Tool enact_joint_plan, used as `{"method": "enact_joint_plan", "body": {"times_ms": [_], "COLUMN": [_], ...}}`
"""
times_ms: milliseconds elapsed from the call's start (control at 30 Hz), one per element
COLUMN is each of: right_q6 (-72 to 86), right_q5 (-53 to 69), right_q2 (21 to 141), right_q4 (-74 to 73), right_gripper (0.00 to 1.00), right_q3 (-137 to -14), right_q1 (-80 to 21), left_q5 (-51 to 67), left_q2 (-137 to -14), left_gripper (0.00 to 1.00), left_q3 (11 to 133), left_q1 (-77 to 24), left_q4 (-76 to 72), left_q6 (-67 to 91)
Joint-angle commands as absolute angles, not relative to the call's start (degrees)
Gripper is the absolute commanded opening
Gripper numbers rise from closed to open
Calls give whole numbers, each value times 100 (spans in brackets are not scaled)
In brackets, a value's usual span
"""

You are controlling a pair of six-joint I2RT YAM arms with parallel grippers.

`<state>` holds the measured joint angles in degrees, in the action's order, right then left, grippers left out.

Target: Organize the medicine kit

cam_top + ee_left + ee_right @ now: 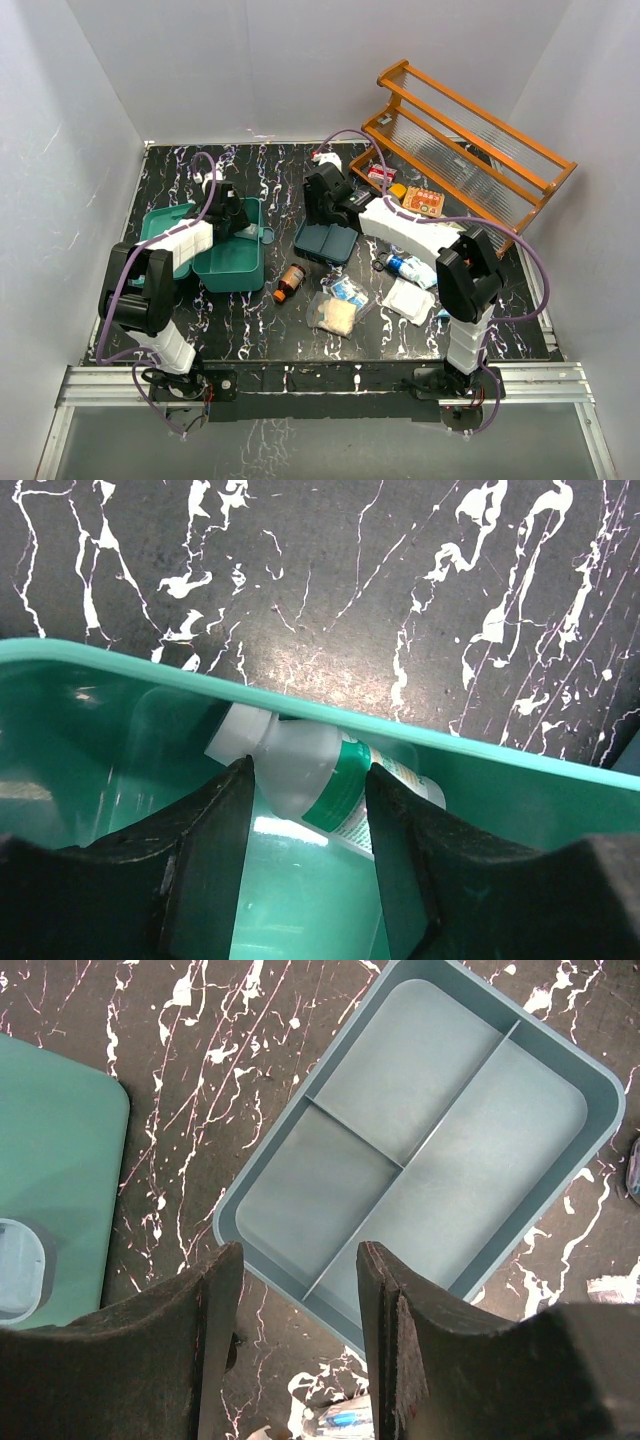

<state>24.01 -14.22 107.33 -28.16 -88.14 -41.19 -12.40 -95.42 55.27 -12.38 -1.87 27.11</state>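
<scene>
Two arms out, one bottle inside the kit

The left gripper [308, 770] reaches into the open medicine kit [300, 702] on the left of the table [480, 330], its fingers half apart on either side of a white, green-labelled bottle [325, 785] lying against the far wall; I cannot tell whether they clamp it. The right gripper [298, 1252] hangs empty, jaws apart, above the divided tray [450, 1150]. This looks like the placing step. Next: let go, lift clear, and fetch the brown bottle [290, 282].
</scene>
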Motion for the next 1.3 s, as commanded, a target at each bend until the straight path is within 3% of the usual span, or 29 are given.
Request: {"method": "enact_joint_plan", "body": {"times_ms": [0, 667, 933, 1267], "right_q6": [2360, 2484, 2600, 2552], "right_q5": [-1514, -1318, -1255, -1227], "right_q2": [10328, 10210, 10146, 10186], "right_q4": [-2646, -2587, -2508, -2462], "right_gripper": [48, 48, 48, 48], "right_q3": [-8719, -8551, -8353, -8323], "right_q1": [-4126, -4123, -4123, -4126], "left_q5": [-962, -1483, -1009, -457], "left_q2": [-9508, -8983, -8745, -9599], "left_gripper": [45, 58, 35, 30], "left_q3": [5467, 5941, 5434, 5890], "left_q1": [-1226, -1224, -1237, -1269], "left_q4": [-98, 1758, 1895, 1312], "left_q6": [3010, 4620, 4560, 4052]}}
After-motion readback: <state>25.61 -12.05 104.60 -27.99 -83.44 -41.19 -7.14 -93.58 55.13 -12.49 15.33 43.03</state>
